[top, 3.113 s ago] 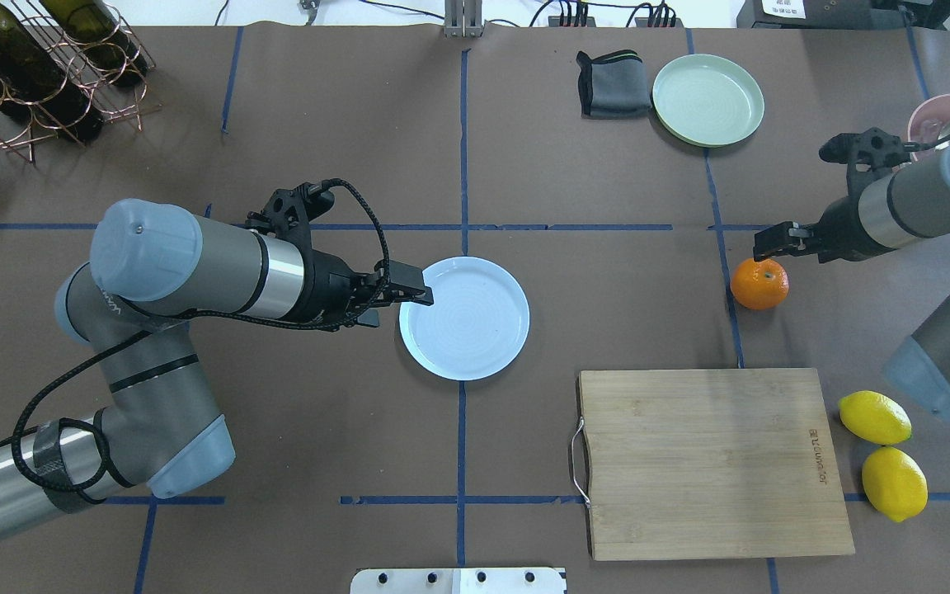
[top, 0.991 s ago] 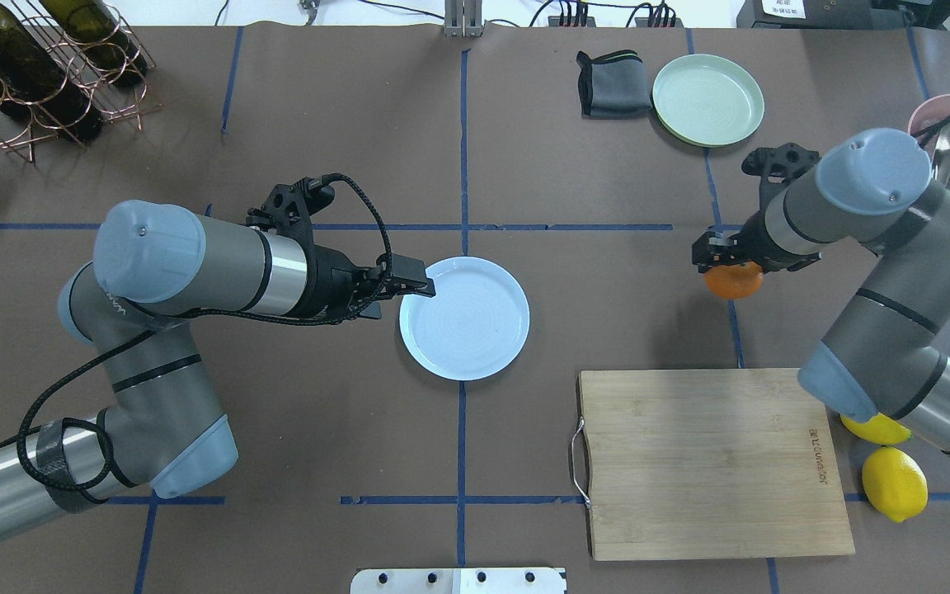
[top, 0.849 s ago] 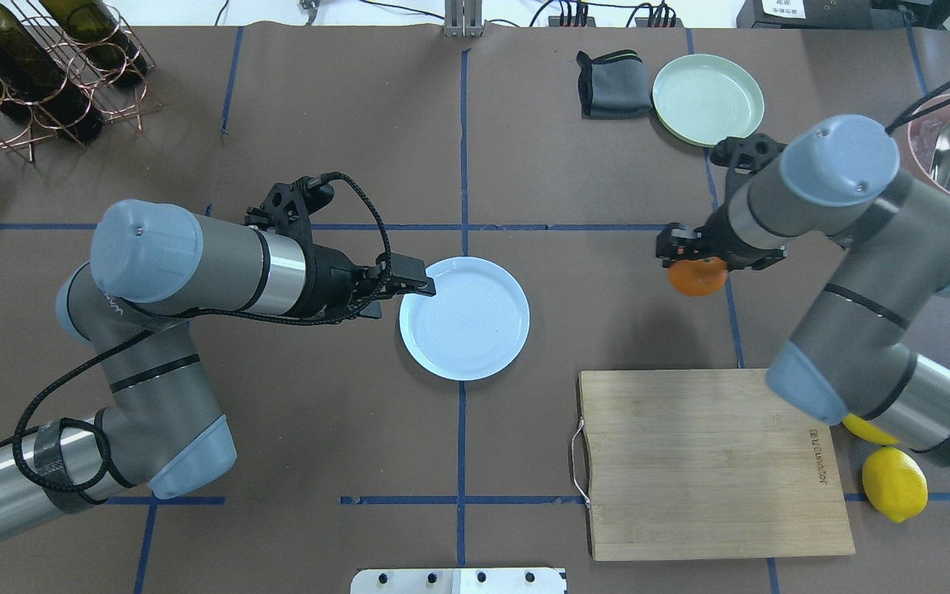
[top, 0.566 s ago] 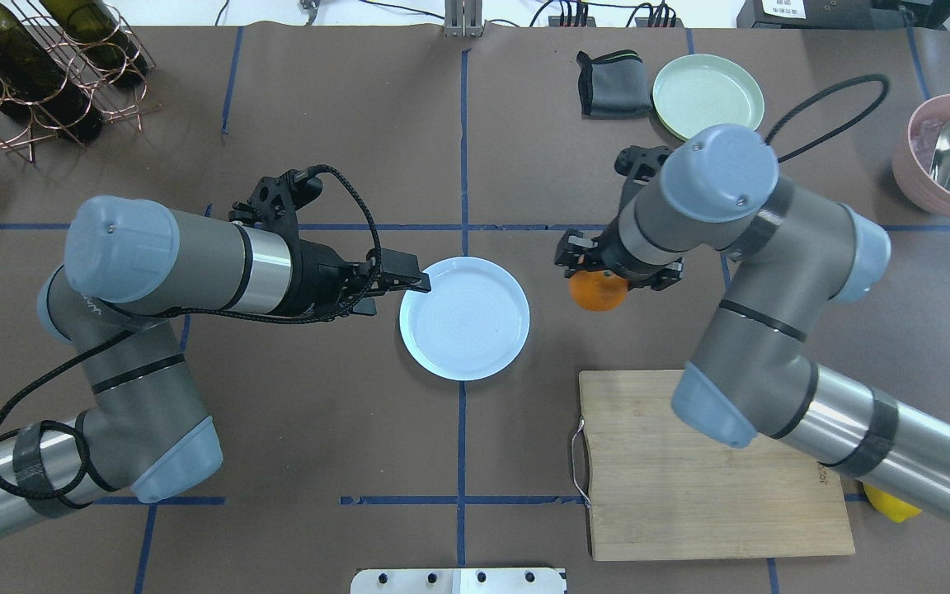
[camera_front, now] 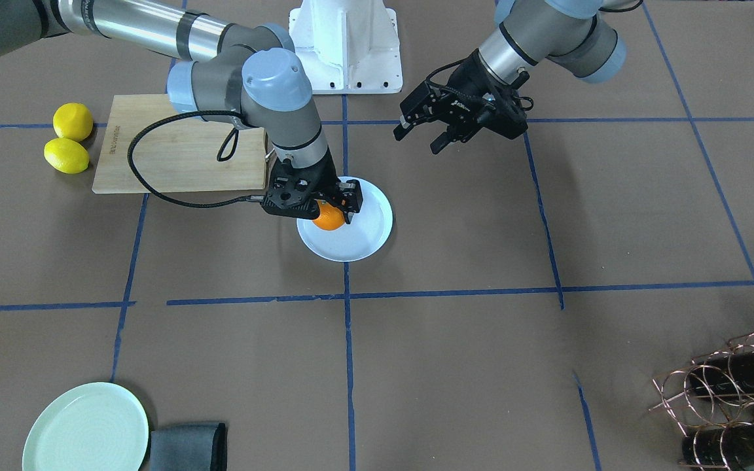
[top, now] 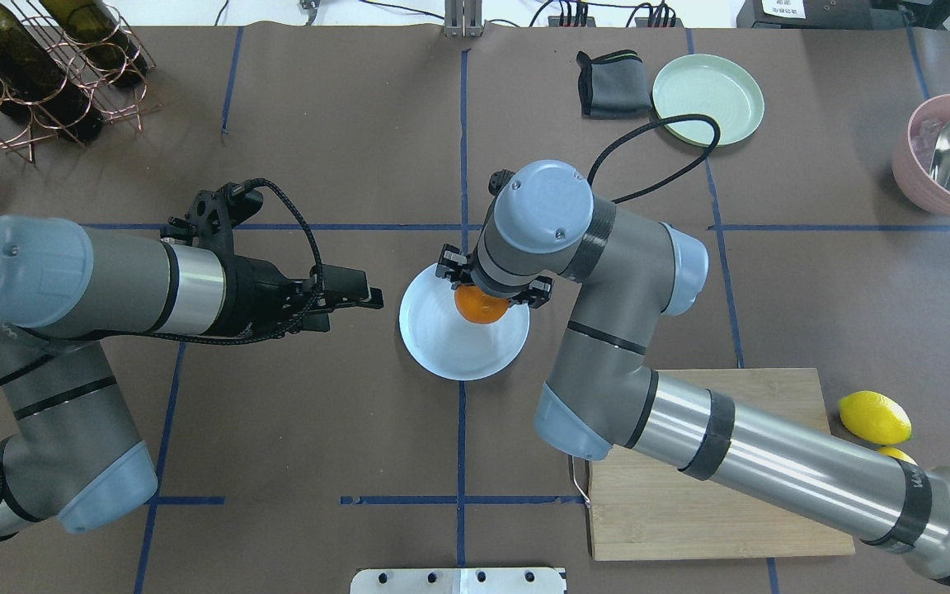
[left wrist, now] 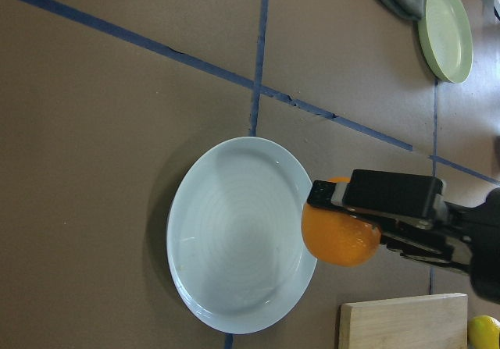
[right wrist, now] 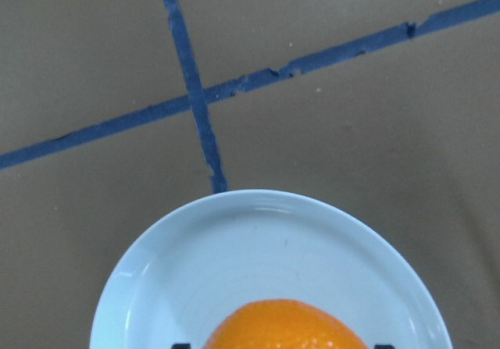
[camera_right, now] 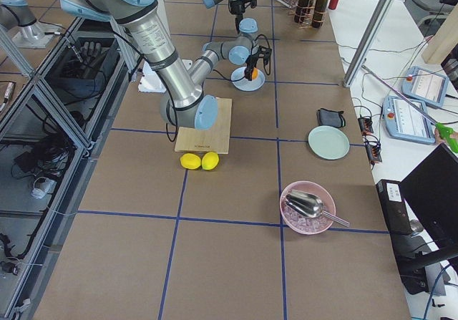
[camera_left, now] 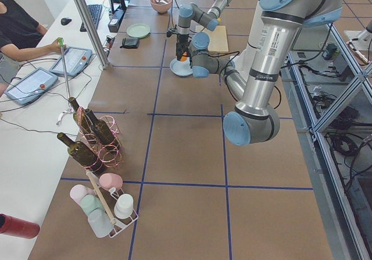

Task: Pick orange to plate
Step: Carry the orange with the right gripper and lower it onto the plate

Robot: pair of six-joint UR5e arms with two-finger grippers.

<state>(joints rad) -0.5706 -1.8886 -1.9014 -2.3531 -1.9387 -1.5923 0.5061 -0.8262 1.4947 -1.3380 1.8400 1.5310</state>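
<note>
Since then right fingers (left wrist: 394, 194), pinching orange (top: 482, 305), carried it over plate (top: 442, 346) below them, left fingers (top: 355, 294) spread and backed away; releasing from height could roll it off.

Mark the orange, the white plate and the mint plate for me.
orange (top: 482, 309), overhead exterior view, exposed lower half.
white plate (top: 442, 342), overhead exterior view, bare inner surface.
mint plate (top: 707, 99), overhead exterior view, bare centre.

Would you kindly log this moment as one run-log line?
right claw: shut on small round orange, over glossy white plate | left claw: open, clear of plate | release: pending
</note>
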